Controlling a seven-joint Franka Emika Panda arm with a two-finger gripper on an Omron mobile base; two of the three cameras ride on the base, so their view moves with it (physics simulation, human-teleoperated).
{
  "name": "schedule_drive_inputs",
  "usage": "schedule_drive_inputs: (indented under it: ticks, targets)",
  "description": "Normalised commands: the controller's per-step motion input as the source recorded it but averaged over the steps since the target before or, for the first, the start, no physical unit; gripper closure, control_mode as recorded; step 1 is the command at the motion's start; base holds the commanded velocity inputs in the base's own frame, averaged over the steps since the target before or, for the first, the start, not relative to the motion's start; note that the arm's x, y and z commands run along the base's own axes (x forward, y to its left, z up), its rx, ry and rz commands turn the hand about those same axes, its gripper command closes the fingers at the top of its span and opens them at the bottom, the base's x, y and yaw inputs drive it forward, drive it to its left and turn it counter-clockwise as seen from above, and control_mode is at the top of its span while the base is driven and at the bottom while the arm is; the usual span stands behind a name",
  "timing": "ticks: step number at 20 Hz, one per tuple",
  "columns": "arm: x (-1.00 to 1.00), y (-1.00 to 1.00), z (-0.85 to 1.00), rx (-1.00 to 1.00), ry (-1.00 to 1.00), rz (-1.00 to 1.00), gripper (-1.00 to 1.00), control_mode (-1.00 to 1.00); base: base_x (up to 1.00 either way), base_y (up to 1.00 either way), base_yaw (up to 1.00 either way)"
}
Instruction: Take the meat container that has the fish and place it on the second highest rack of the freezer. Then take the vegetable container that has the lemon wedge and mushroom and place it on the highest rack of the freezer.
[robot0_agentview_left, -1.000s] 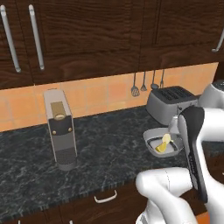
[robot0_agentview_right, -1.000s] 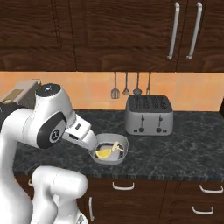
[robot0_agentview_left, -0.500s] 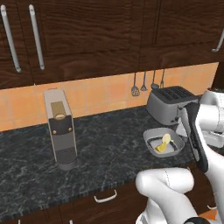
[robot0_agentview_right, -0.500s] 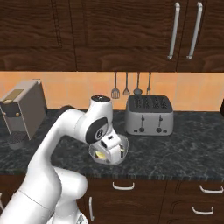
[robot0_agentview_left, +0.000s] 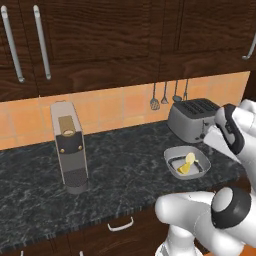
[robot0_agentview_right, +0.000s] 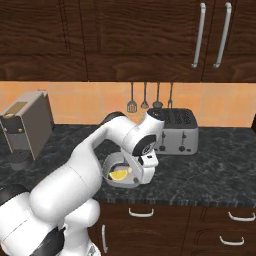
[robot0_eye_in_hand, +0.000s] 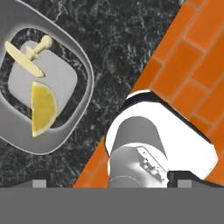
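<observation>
The vegetable container (robot0_agentview_left: 187, 163) is a shallow grey dish on the dark counter, in front of the toaster. It holds a yellow lemon wedge (robot0_eye_in_hand: 43, 108) and a pale mushroom (robot0_eye_in_hand: 29, 58). In the hand view the dish (robot0_eye_in_hand: 85, 83) lies at the upper left, off to one side of my gripper (robot0_eye_in_hand: 111, 181). The two dark fingertips (robot0_eye_in_hand: 41, 178) stand far apart with nothing held, so the gripper is open. In the right base view my hand (robot0_agentview_right: 148, 166) hangs over the dish's right rim (robot0_agentview_right: 120, 182). The meat container with the fish and the freezer are out of view.
A silver toaster (robot0_agentview_left: 192, 119) stands just behind the dish, with utensils (robot0_agentview_left: 165, 96) hanging on the orange tile wall. A coffee machine (robot0_agentview_left: 70, 146) stands at the left of the counter. Dark cabinets hang overhead. Orange floor tiles (robot0_eye_in_hand: 188, 65) lie past the counter edge.
The arm has swung round: the forearm left the dish's front in the left base view, and the hand now hangs by the dish's right rim. The dish has not moved.
</observation>
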Motion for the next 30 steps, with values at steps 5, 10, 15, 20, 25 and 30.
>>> schedule_drive_inputs:
  ticks: [5,10,15,20,25,30]
  targets:
    - [0.02,0.37,-0.41,0.01,-0.06,-0.17,-1.0,-1.0,0.0,0.0,0.0]
    - [0.26,0.28,-0.31,0.0,-0.06,-0.13,-1.0,-1.0,0.0,0.0,0.0]
    - [0.19,0.05,-0.41,-0.03,-0.07,-0.16,-1.0,-1.0,0.0,0.0,0.0]
    - [0.27,-0.01,-0.36,-0.01,0.0,-0.17,-1.0,-1.0,0.0,0.0,0.0]
    - [0.0,0.07,-0.22,0.0,0.0,-0.09,-1.0,-1.0,0.0,0.0,0.0]
    - [0.0,0.1,-0.28,-0.02,0.0,-0.06,-1.0,-1.0,0.0,0.0,0.0]
